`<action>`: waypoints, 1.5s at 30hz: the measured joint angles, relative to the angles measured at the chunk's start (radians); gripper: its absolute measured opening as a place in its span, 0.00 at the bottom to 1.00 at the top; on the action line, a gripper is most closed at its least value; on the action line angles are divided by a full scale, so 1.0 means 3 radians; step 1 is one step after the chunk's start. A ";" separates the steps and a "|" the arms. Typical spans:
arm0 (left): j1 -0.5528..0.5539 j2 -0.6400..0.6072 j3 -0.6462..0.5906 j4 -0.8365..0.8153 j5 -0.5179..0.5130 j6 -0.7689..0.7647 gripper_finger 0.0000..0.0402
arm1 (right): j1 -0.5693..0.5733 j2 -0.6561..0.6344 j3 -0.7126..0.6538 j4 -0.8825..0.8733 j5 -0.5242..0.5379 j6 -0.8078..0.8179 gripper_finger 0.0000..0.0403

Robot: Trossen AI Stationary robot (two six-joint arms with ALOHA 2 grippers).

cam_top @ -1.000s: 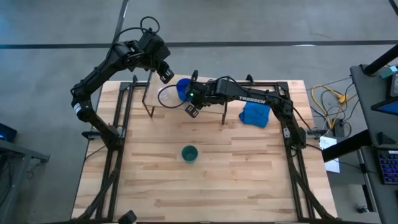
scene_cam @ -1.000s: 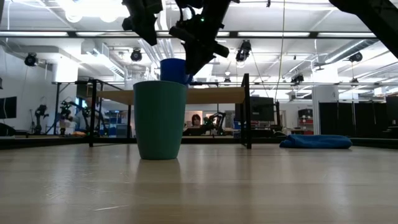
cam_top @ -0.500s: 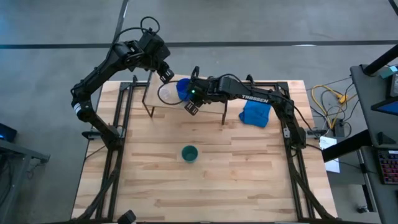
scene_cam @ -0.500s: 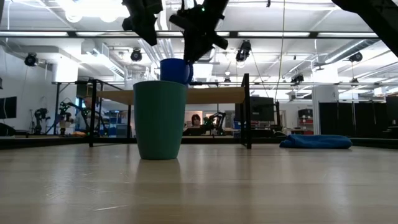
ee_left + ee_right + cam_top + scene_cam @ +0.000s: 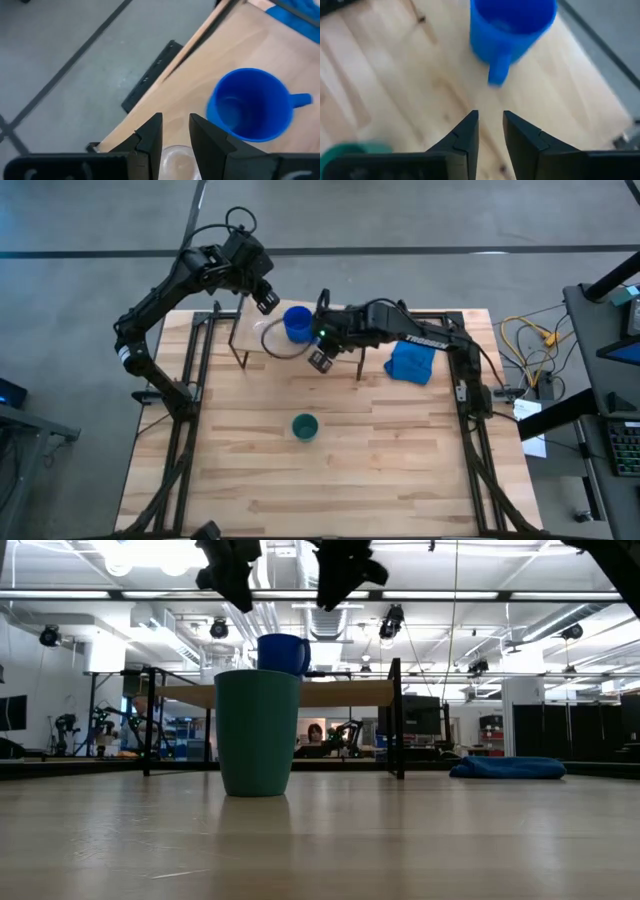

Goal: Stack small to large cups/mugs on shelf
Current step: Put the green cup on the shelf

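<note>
The bright blue mug (image 5: 297, 323) stands upright on the shelf (image 5: 247, 330), its handle (image 5: 497, 72) pointing toward my right gripper (image 5: 490, 125). That gripper is open by a narrow gap and hovers just right of the mug and above it (image 5: 345, 565). My left gripper (image 5: 175, 127) hangs over the shelf's far left corner (image 5: 265, 300), also open by a narrow gap. The clear glass cup (image 5: 175, 159) shows through that gap, on the shelf beside the mug (image 5: 250, 105). The dark green cup (image 5: 305, 426) stands on the table, near of the shelf.
A blue cloth (image 5: 411, 364) lies on the table to the right of the shelf. The shelf's thin dark legs (image 5: 400, 720) stand on the table's far half. Bare planks (image 5: 400, 460) surround the green cup (image 5: 258, 730).
My right gripper has drawn back from the blue mug, rising and moving toward the table's right. The mug has stayed upright on the shelf.
</note>
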 joint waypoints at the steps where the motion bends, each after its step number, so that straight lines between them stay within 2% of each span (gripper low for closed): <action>1: -0.0001 -0.0004 0.0000 -0.0002 0.0044 -0.0002 0.21 | 0.0038 -0.0014 -0.0001 -0.0097 0.0000 0.0062 0.20; 6: -0.0041 -0.0021 -0.0005 0.0000 0.0276 -0.0121 0.21 | 0.0271 -0.0026 -0.0014 -0.0431 -0.0036 0.0463 0.18; 11: -0.0091 -0.0024 -0.0003 0.0001 0.0338 -0.0169 0.21 | 0.0466 -0.0025 -0.0049 -0.0393 -0.0559 0.0842 0.19; 22: -0.0089 -0.0027 -0.0014 0.0005 0.0337 -0.0170 0.21 | 0.0694 -0.0022 -0.0113 -0.0273 -0.0624 0.1577 0.17; 26: -0.0089 -0.0028 0.0000 0.0008 0.0337 -0.0153 0.21 | 0.0759 -0.0021 -0.0235 -0.0066 -0.0708 0.1727 0.17; 31: -0.0089 -0.0038 -0.0007 0.0018 0.0337 -0.0138 0.21 | 0.0813 -0.0021 -0.0595 0.0434 -0.0714 0.1815 0.19; 39: -0.0089 -0.0045 -0.0008 0.0004 0.0337 0.0017 0.21 | 0.0812 -0.0020 -0.1014 0.0525 -0.0708 0.2363 0.19; 45: -0.0088 -0.0045 -0.0008 0.0006 0.0337 0.0036 0.21 | 0.0834 -0.0019 -0.1266 0.0934 -0.0789 0.2464 0.18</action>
